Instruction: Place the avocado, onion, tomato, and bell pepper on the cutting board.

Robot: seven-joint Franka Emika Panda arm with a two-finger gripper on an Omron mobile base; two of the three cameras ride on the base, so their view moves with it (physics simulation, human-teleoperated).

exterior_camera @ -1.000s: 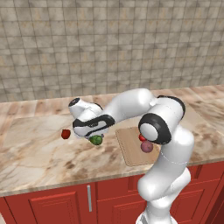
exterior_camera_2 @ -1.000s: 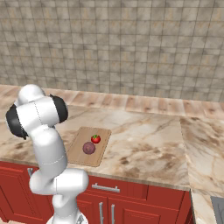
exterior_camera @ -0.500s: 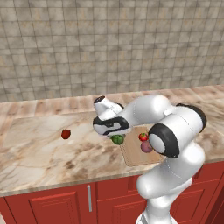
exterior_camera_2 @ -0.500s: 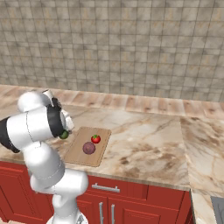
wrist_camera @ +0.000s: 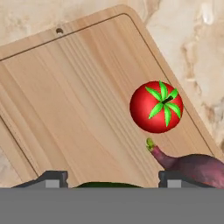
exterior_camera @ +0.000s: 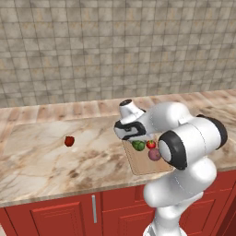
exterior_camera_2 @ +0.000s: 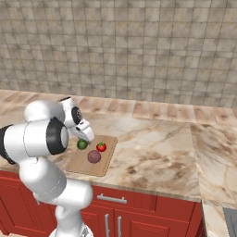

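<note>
Left base view: the tabletop [exterior_camera: 41,156] is spanned; the cutting board [exterior_camera: 143,163] lies at its near right; the tool [exterior_camera: 137,140] has been swung rightward from beside the bell pepper [exterior_camera: 69,141] to above the board, pinching the avocado [exterior_camera: 138,145]; onion [exterior_camera: 154,154] and tomato [exterior_camera: 150,144] rest there; release seems next, the pepper remaining far left.

- The white Franka arm with dark joints [exterior_camera: 184,138] was bent forward and low, elbow raised.
- The two-finger dark gripper [exterior_camera: 137,140] pointed downward, its fingers closed around the small dark-green glossy avocado [exterior_camera: 138,145].
</note>
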